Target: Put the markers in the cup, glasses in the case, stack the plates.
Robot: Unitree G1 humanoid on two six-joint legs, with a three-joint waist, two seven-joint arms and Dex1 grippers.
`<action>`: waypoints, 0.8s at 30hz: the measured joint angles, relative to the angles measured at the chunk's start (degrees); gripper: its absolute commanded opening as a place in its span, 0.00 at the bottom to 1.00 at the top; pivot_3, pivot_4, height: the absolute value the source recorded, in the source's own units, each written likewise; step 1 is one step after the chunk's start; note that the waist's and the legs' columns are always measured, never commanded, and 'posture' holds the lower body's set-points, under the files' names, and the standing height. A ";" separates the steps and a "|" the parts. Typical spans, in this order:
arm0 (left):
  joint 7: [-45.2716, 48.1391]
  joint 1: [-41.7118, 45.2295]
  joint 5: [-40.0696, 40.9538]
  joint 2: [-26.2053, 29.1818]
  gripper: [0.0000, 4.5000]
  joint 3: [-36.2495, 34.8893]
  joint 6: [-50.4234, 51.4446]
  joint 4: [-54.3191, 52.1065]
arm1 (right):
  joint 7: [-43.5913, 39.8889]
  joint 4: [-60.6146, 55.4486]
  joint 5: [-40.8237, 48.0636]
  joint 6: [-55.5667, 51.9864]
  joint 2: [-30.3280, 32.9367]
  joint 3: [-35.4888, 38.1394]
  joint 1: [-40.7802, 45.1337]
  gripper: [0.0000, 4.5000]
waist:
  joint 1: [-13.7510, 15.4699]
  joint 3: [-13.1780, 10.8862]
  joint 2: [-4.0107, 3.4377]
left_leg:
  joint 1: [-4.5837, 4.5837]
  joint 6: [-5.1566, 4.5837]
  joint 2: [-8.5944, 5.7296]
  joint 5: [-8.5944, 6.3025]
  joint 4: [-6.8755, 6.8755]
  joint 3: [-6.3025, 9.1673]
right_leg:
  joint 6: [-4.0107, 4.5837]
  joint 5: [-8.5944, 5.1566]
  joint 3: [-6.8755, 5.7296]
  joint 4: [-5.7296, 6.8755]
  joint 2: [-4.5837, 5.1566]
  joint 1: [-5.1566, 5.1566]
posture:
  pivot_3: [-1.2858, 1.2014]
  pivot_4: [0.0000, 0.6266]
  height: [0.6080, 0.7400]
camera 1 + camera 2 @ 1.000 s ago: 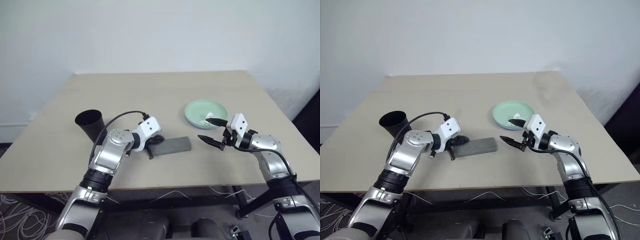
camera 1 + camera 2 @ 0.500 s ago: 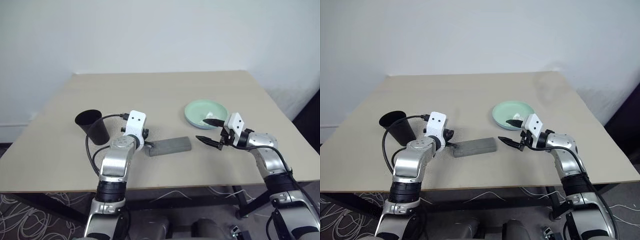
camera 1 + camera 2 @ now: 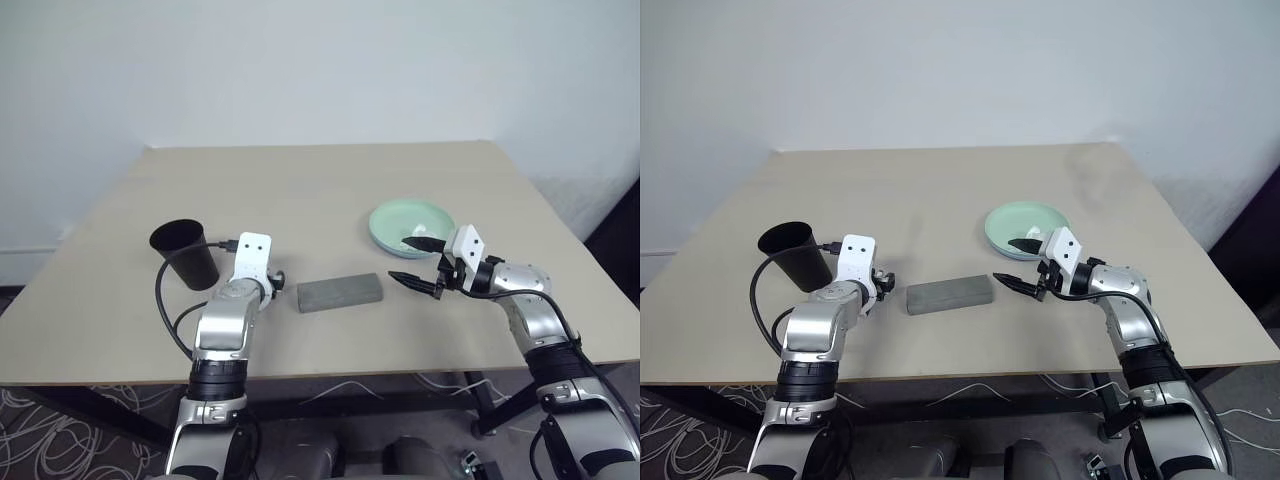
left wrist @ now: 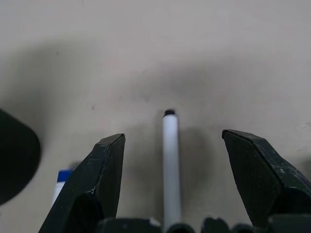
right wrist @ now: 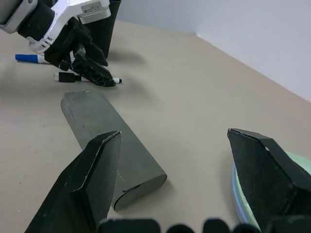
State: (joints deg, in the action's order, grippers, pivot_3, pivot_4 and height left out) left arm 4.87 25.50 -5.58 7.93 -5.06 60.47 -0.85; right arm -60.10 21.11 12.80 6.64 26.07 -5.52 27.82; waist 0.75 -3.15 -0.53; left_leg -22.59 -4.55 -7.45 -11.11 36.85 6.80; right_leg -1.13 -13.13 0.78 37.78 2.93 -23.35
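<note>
Left end effector (image 4: 167, 184) wide open, empty, straddling a white marker (image 4: 170, 165) lying on the counter (image 3: 320, 190) beside the cup (image 3: 185, 252). Best lower squarely, close mid-barrel. Right end effector (image 3: 412, 262) open, empty, near closed case (image 3: 340, 293) and plates (image 3: 400, 218).

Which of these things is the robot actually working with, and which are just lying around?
Job in hand: black cup; grey case; white marker; blue-capped marker; mint plate on blue plate.
Lying about: tangled cables under the table.
</note>
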 measured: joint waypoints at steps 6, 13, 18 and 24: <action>-0.47 1.79 1.24 0.14 0.75 -0.61 0.73 3.09 | 0.49 -0.11 -0.02 0.00 0.00 0.01 -1.37 0.84 | 0.00 0.01 0.01 | 0.01 0.00 0.00 0.00 0.00 0.00 | 0.00 0.00 0.00 0.00 0.01 0.02 | 0.52 0.00 0.97; -0.32 2.58 4.05 0.03 0.31 -1.14 1.93 3.67 | 1.30 -1.52 -0.04 -0.05 0.02 0.02 -2.03 0.84 | -0.01 0.01 0.01 | 0.00 0.00 0.00 0.00 0.00 0.00 | 0.00 0.00 0.00 -0.01 0.01 0.01 | 0.52 0.00 0.97; -1.08 2.88 4.40 0.30 0.01 -1.91 1.93 4.05 | 1.81 -2.02 -0.04 -0.30 0.21 0.08 -2.98 0.84 | 0.01 0.01 0.01 | 0.00 0.00 0.00 0.00 0.00 0.00 | 0.00 0.00 0.00 0.00 0.01 0.01 | 0.52 0.00 0.97; -0.89 2.88 4.06 2.37 0.01 0.48 -1.83 4.84 | 2.39 -2.66 -0.04 -0.77 0.23 0.08 -3.17 0.84 | 0.00 0.00 0.01 | -0.01 0.00 0.00 0.00 -0.01 0.00 | 0.00 0.00 0.01 0.00 0.01 -0.02 | 0.52 0.00 0.97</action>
State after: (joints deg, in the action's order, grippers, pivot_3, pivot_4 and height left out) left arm 3.98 28.38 -1.52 10.30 -4.57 58.64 3.99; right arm -57.71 18.45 12.76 5.87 26.30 -5.45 24.65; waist 0.75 -3.15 -0.52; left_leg -22.61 -4.55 -7.45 -11.11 36.84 6.80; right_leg -1.13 -13.13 0.79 37.78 2.94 -23.37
